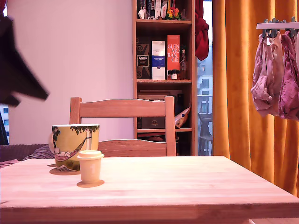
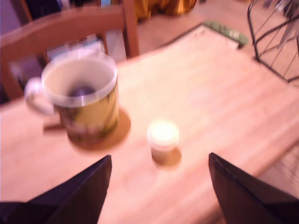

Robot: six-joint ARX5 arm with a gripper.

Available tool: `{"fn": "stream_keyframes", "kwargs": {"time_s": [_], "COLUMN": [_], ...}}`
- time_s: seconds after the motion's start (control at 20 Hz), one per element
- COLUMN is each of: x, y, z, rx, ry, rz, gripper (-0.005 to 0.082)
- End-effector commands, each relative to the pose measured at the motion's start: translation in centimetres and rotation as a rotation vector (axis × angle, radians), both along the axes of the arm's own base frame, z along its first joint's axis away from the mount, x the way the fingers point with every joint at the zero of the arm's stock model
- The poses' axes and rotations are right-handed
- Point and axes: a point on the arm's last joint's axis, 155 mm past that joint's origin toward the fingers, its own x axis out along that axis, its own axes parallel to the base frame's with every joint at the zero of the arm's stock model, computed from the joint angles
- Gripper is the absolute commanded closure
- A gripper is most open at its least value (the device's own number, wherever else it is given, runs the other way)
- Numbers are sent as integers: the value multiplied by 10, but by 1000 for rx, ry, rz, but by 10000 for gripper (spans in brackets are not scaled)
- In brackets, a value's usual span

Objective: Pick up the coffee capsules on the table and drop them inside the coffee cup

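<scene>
While pincer (image 2: 159, 186) gapes, cream capsule (image 1: 90, 166) stands beside mug (image 1: 74, 145) — upright.

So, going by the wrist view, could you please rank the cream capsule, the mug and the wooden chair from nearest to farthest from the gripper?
Measured from the open gripper:
1. The cream capsule, upright on the table just ahead of the fingertips.
2. The yellow-green mug, farther out and off to one side, with something dark inside.
3. The wooden chair, beyond the table's far edge, behind the mug.
</scene>
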Motion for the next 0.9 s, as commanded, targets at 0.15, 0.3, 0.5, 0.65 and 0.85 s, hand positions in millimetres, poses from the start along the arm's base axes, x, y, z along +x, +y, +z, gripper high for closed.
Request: {"fn": "stream_keyframes", "kwargs": {"time_s": [0.15, 0.3, 0.5, 0.65, 0.85], "x": [2, 1, 0, 5, 15], "y": [-15, -25, -38, -47, -52], "z": [-8, -15, -23, -30, -50], "rx": [51, 64, 76, 85, 99], "ry": [-40, -28, -30, -32, 4], "rz": [-94, -142, -215, -244, -259], "gripper": [166, 166, 166, 166, 166]}}
